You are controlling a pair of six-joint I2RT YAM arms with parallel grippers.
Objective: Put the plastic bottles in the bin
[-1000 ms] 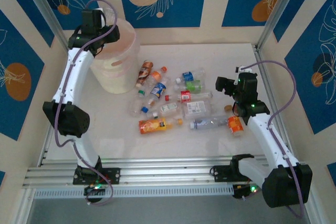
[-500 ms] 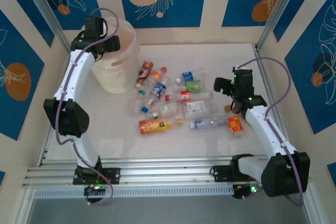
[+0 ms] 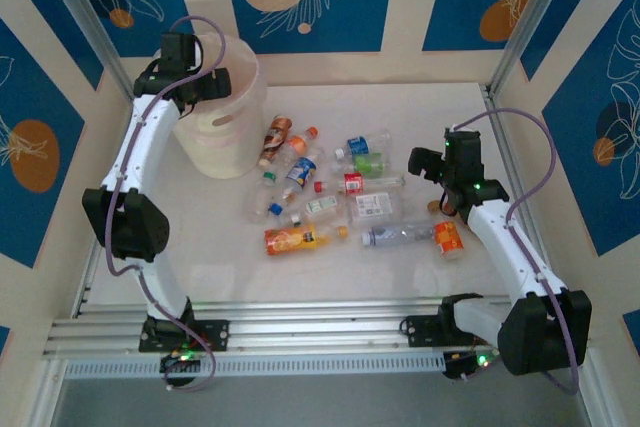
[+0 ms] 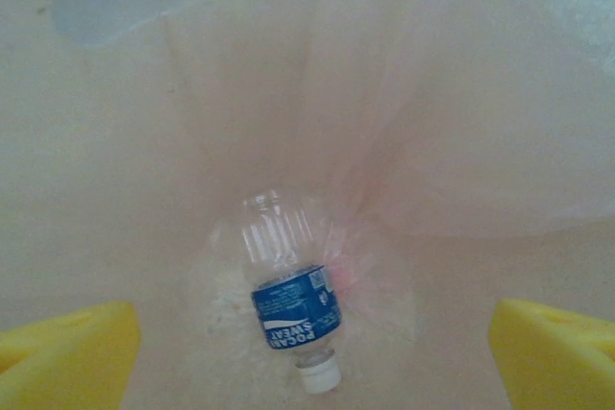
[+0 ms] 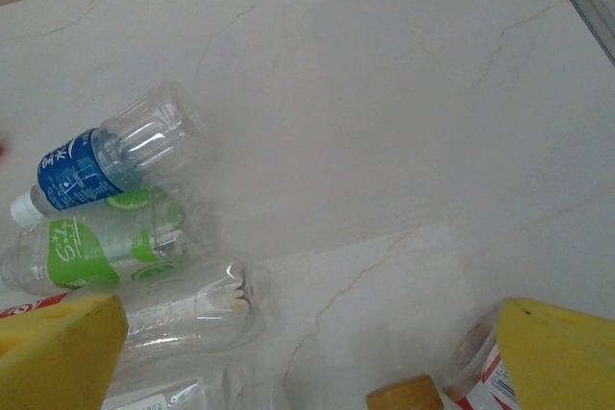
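Note:
The bin [image 3: 228,122], a pale translucent bucket, stands at the table's far left. My left gripper [image 3: 208,82] hangs open over its mouth. In the left wrist view its yellow pads [image 4: 67,352] stand far apart, the left gripper [image 4: 312,367] holding nothing, and a clear bottle with a blue label [image 4: 293,304] lies on the bin's floor below. Several plastic bottles [image 3: 340,192] lie scattered mid-table. My right gripper [image 3: 425,162] is open just right of them. Under the right gripper [image 5: 307,352] is bare table, with blue-labelled [image 5: 96,160], green-labelled [image 5: 96,247] and clear [image 5: 183,309] bottles to its left.
An orange bottle [image 3: 292,238] lies nearest the front and a brown one [image 3: 275,137] beside the bin. An orange-labelled bottle [image 3: 448,239] lies near the right arm. Metal frame posts [image 3: 500,67] edge the table; bare surface lies toward the front.
The left wrist has dipped a little over the bin and its jaws have spread wider. The right arm has turned slightly, still open.

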